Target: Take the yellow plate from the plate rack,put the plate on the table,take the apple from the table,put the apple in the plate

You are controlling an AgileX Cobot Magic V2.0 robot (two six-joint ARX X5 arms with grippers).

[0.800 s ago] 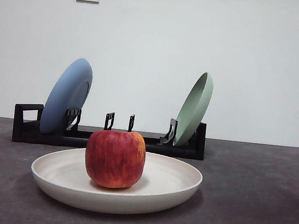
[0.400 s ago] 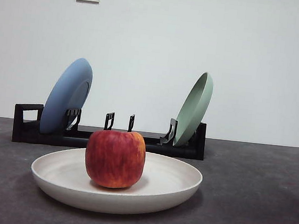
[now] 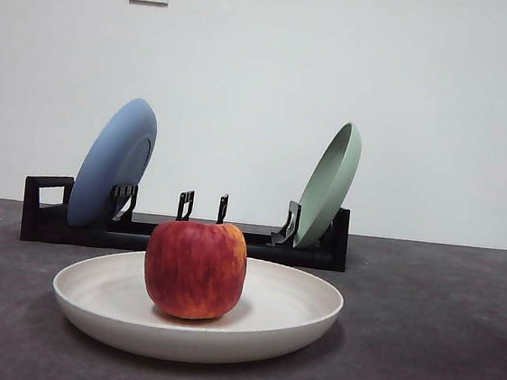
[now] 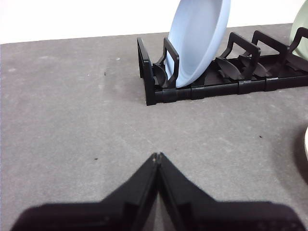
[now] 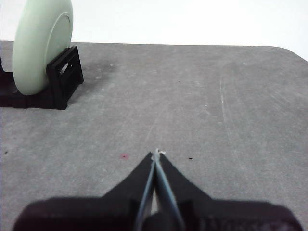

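Both arms waited low over the table (image 3: 436, 354), clear of the work, and neither showed in the front view. The left gripper (image 4: 157, 155) hung above bare table with its two black jaws pressed tip to tip, clenched on nothing. The right gripper (image 5: 156, 153) sat the same way over its own stretch of table, jaws closed together and empty.

Ahead of the left jaws and off to one side stood the plate rack (image 4: 226, 82), its looped end nearest them and its long axis running away across the view. The blue plate (image 4: 199, 38) stood on edge in a slot near that end, tilted. At the side edge of that view, a pale sliver showed level with the jaws; it was too little to name with certainty. Ahead of the right jaws, well apart and to the opposite side, the rack's other end held the pale green plate (image 5: 41, 48), also on edge and leaning.

In the front view the yellow plate (image 3: 294, 326) lay flat on the table, rim up, just in front of the rack (image 3: 42, 218). The apple (image 3: 195, 268) sat upright in the middle of the plate, touching its floor, stem end upward. The rack ran side to side behind it, with the blue plate (image 3: 111, 161) at one end and the green plate (image 3: 331, 185) at the other. Neither gripper was near the apple or the plate.
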